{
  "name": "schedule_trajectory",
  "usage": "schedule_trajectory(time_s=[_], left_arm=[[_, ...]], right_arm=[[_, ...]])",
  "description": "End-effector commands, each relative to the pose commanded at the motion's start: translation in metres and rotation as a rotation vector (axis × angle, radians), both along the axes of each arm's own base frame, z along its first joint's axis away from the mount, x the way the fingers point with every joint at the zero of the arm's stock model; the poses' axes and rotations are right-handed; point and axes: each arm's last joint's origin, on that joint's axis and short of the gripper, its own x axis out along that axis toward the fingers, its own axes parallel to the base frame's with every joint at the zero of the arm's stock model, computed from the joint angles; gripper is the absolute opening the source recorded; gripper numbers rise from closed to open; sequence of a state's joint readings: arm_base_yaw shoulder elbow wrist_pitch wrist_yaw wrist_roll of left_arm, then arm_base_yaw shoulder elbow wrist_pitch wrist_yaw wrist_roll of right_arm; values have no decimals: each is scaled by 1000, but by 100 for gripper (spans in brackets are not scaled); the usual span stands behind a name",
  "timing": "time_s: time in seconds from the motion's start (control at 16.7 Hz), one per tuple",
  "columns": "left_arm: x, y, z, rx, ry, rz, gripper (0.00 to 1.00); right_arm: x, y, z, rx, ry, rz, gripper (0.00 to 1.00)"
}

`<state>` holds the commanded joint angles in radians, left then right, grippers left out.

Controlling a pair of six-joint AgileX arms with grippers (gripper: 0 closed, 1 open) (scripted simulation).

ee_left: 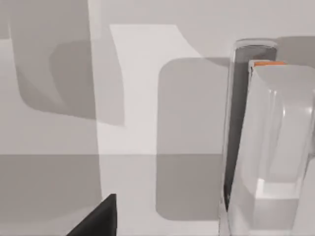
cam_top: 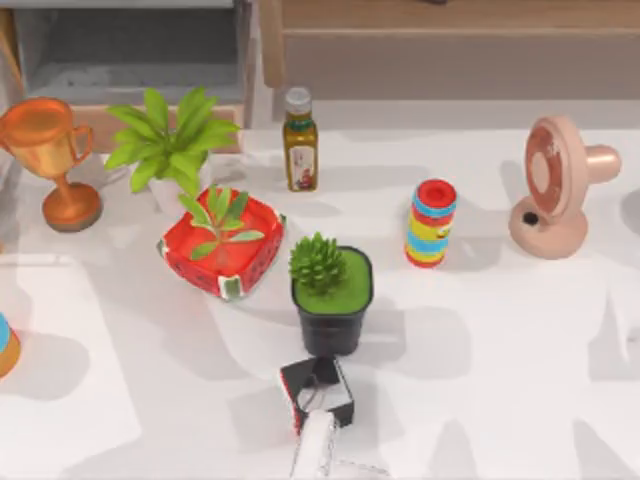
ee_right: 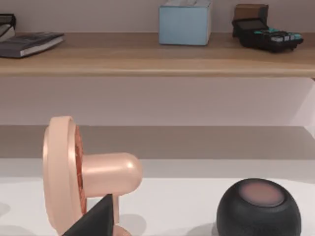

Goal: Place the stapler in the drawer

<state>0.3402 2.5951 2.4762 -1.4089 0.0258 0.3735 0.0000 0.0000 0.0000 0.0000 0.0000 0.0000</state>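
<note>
We see the stapler [cam_top: 315,450] at the near edge of the table, about midway across. It is a white, elongated body with a red mark on one side. It lies just in front of a black-and-white gadget [cam_top: 318,393], and the two look to be touching, though the top view is too coarse there for us to be sure. In the left wrist view the stapler [ee_left: 275,147] lies flat on the white table, showing its dark grey side and an orange mark at one end.

The left gripper [ee_left: 96,221] hangs above the table beside the stapler and apart from it. We cannot tell how wide it stands.

The drawer [cam_top: 120,80] is at the far left corner. It is open, with its grey inside bare and its tan front facing the table, well apart from the stapler. Between them stand a leafy plant [cam_top: 165,140], a watermelon pot [cam_top: 222,245] and a black pot [cam_top: 332,300] holding a succulent.

A trophy [cam_top: 50,160] stands at the left, a bottle [cam_top: 300,140] is near the back, a ring stack [cam_top: 431,222] is right of centre, and a pink fan [cam_top: 553,185] is farther right.

The right gripper [ee_right: 96,219] is parked near the fan [ee_right: 83,172], facing a dark speaker [ee_right: 258,209] and a wooden shelf [ee_right: 157,61]. Here too, we cannot tell its opening.
</note>
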Motion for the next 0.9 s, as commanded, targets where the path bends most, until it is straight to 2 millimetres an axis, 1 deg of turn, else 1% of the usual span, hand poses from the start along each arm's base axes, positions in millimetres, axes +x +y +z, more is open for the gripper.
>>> schedule_trajectory(time_s=[0.12,0.24,0.36,0.48,0.66,0.78,0.9], left_arm=[[-5,1,25,10,-92,-1,100],[-13,7,52,28,-217,-3,100],[-24,24,73,61,-361,4,100],[-38,51,85,111,-511,17,100],[-70,102,87,229,-729,34,100],[-99,136,79,333,-856,28,100],[-132,163,66,453,-958,-2,100]], right_arm=[[0,0,0,0,0,0,100],[0,0,0,0,0,0,100],[0,0,0,0,0,0,100],[0,0,0,0,0,0,100],[0,0,0,0,0,0,100],[0,0,0,0,0,0,100],[0,0,0,0,0,0,100]])
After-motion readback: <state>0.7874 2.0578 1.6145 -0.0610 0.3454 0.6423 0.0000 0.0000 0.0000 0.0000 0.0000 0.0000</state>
